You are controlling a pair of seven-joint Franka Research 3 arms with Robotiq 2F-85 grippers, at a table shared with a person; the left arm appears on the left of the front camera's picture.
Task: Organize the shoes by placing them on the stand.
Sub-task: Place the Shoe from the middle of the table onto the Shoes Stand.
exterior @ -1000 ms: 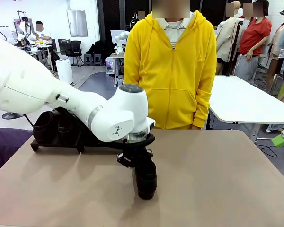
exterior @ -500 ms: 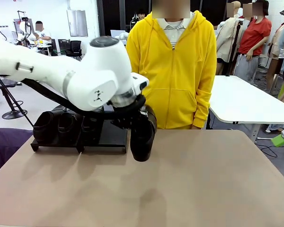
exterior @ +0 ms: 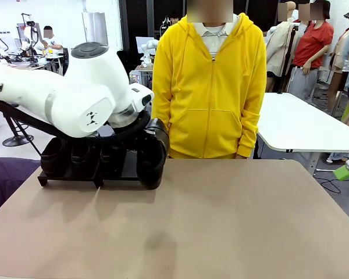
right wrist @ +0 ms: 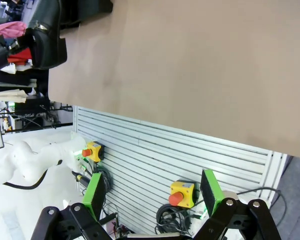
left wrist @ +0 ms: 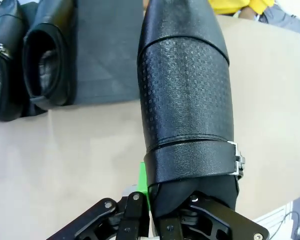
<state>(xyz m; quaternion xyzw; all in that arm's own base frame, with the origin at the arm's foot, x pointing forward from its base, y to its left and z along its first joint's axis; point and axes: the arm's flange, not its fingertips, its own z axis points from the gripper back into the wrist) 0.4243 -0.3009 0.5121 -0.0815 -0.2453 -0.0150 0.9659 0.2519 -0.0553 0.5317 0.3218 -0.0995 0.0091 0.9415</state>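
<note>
The fourth shoe [exterior: 152, 164] hangs clear of the table [exterior: 232, 221], toe pointing to the far side, just beside the right end of the stand [exterior: 128, 174]. In the left wrist view this shoe [left wrist: 186, 95] shows a textured upper, a strap and a small metal buckle, its toe just right of the stand's free panel [left wrist: 107, 55]. The left gripper [left wrist: 155, 220] is pinched tight on the shoe's heel end, one green pad [left wrist: 142, 182] visible against the leather. Three other shoes [exterior: 81, 157] sit side by side on the left part of the stand; two of them [left wrist: 25, 60] appear in the wrist view, openings facing the camera. The right gripper [right wrist: 155, 197] hangs off the table's right edge with its fingers spread wide, holding nothing. A person in a yellow hoodie [exterior: 209, 87] stands at the far side.
</note>
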